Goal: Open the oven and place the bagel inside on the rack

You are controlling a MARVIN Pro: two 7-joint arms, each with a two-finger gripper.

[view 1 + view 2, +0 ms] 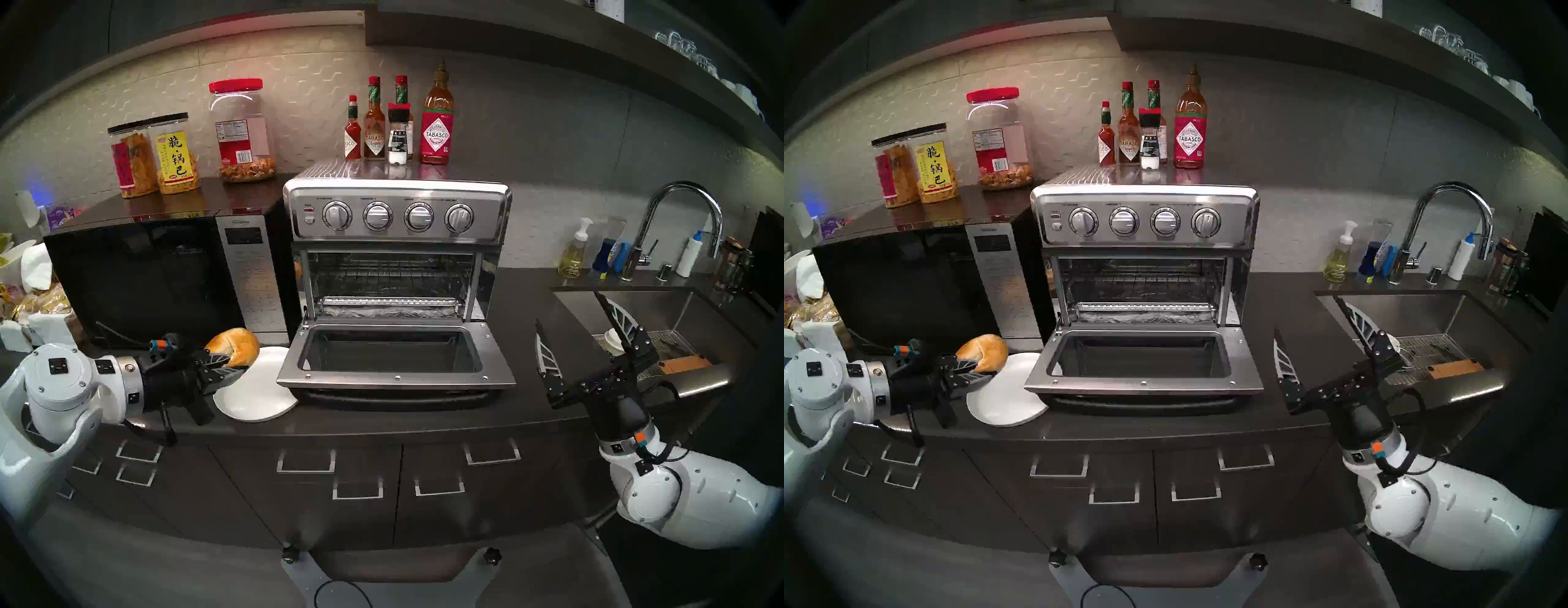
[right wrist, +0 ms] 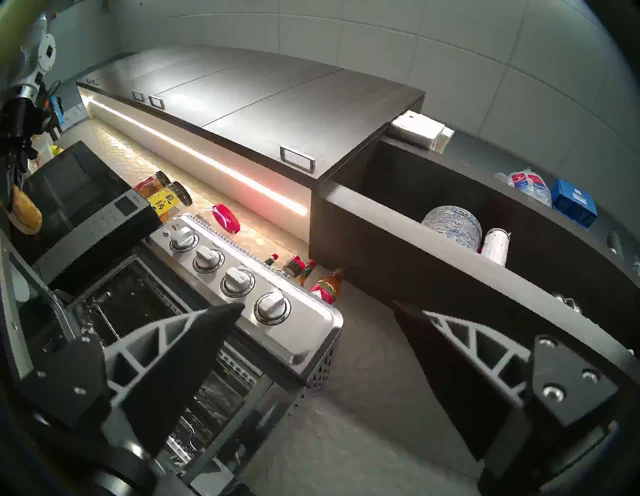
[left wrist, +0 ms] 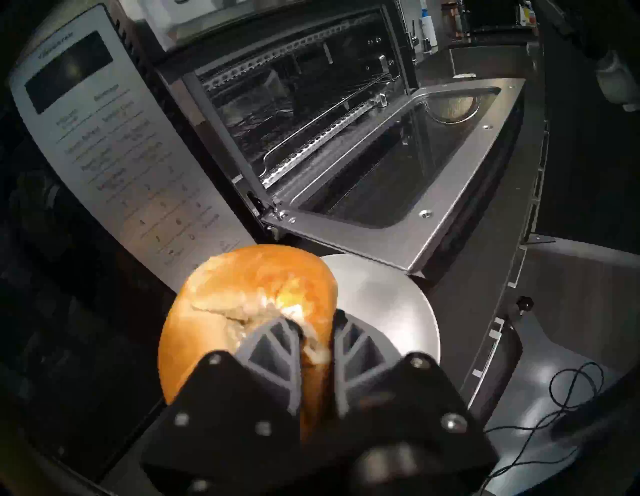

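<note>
The bagel (image 1: 234, 344) is held clear of the counter (image 1: 530, 382), pinched at its near edge by the left gripper (image 1: 227, 368), whose fingers (image 3: 273, 350) are pressed into the crust from both sides. It is carried above the far-left part of a white plate (image 1: 259, 390), in front of the lower right corner of the microwave (image 1: 161, 271). The plate is set on the counter just left of the oven (image 1: 399, 237), partly tucked under the dropped door (image 1: 396, 361). The door is folded down flat, and the rack (image 1: 390, 282) is seen inside the lit cavity with nothing on it; crinkled foil (image 1: 390, 313) lies below it. The right gripper (image 1: 570, 331) is held up in the air to the right of the door, its jaws spread wide and nothing between them, with the sink (image 1: 662, 305) behind it. Sauce bottles (image 1: 399, 123) are stood on top of the oven.
</note>
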